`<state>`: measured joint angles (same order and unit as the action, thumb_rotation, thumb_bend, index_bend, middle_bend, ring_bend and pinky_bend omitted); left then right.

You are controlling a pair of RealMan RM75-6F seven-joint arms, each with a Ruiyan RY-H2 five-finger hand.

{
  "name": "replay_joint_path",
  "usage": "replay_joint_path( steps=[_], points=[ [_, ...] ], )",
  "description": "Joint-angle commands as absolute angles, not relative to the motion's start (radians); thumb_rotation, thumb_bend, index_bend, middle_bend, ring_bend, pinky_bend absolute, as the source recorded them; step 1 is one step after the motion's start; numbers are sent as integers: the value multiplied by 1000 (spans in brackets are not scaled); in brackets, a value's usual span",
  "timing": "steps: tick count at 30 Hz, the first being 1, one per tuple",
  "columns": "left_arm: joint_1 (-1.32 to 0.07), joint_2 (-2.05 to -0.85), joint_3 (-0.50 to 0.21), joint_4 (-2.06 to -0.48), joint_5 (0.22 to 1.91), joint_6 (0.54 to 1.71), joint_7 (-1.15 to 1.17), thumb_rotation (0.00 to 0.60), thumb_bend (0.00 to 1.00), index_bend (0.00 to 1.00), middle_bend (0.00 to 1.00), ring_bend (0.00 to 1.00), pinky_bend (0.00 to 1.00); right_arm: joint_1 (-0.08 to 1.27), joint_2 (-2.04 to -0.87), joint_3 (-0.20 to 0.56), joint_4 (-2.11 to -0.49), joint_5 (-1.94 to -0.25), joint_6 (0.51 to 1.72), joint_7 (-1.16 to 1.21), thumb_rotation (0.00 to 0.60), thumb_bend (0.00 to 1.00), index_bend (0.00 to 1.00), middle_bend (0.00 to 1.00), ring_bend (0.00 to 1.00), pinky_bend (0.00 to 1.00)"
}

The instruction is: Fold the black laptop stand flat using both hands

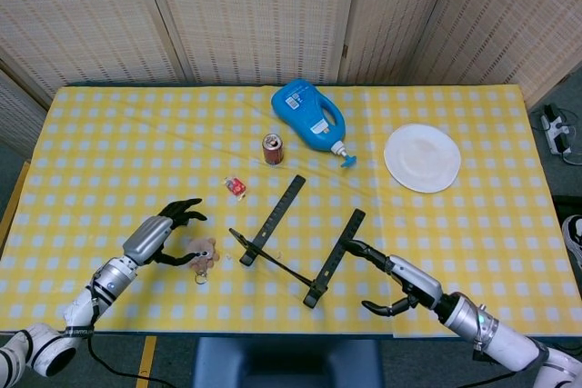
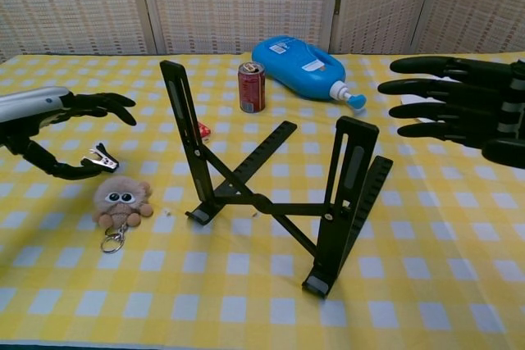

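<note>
We find no legible text, brand, number or sign in either view. The blue bottle (image 1: pixel 309 115), lying at the far side of the table, carries a white label (image 1: pixel 319 124) whose print is too small to read. The red can (image 2: pixel 252 86) just left of the bottle shows markings that are likewise too blurred to make out.
</note>
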<state>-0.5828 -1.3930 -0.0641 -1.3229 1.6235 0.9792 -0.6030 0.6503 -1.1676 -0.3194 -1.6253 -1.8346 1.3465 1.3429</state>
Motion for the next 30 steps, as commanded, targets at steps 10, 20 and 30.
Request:
replay_joint_path(
  steps=[10,20,30],
  points=[
    [-710,-1534,-54,-1229,1614,886,-722,600,335,357,99,40,0,641,-1184,-300,-1599,-1823,1312,1368,600,403,0,39,16,0],
    [-737,-1635,-63,-1162,1554,869,-751,600,389,454,144,58,0,633,-1198,-288,-1576,-1824,1299,1383,600,402,0,39,17,0],
    [-748,-1674,-57,-1138,1538,879,-748,600,408,490,162,64,0,625,-1203,-286,-1559,-1830,1295,1401,600,402,0,39,16,0]
  ],
)
